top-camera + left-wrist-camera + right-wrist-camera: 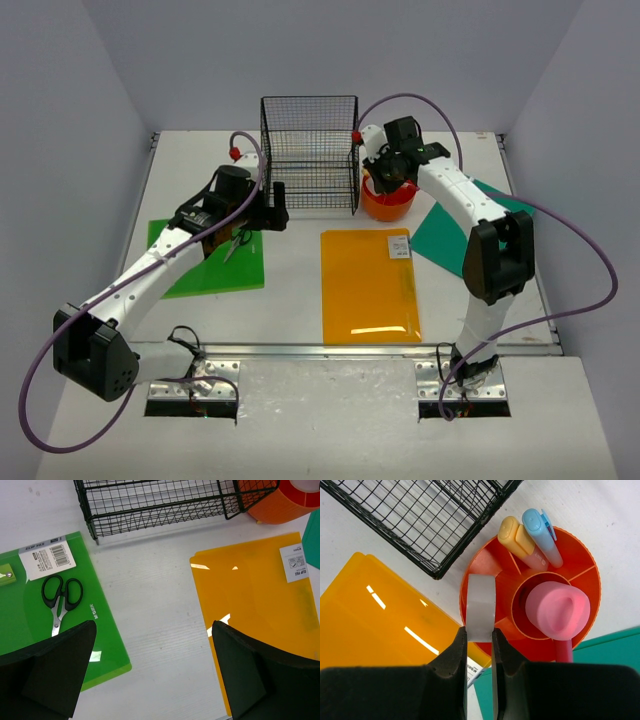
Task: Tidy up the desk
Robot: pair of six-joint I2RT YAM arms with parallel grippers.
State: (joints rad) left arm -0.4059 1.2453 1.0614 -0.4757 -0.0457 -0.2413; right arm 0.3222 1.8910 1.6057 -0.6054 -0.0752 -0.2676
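Note:
The white desk (300, 270) carries a green folder (215, 270), an orange folder (368, 285) and a teal folder (445, 235). My right gripper (480, 632) is shut on a white tape roll (481, 605), held upright over the left side of the round orange tray (580, 570). In the top view this gripper (385, 178) hangs just above the tray (388, 205). My left gripper (152, 630) is open and empty above bare desk between the green folder (30, 625) and the orange folder (255, 595). Black-handled scissors (61, 597) lie on the green folder.
A black wire rack (310, 150) stands at the back centre, close to both grippers. The tray holds a yellow highlighter (517, 540), a blue highlighter (542, 535) and a pink object (557, 607) in its middle cup. A metal rail (340, 349) runs along the near edge.

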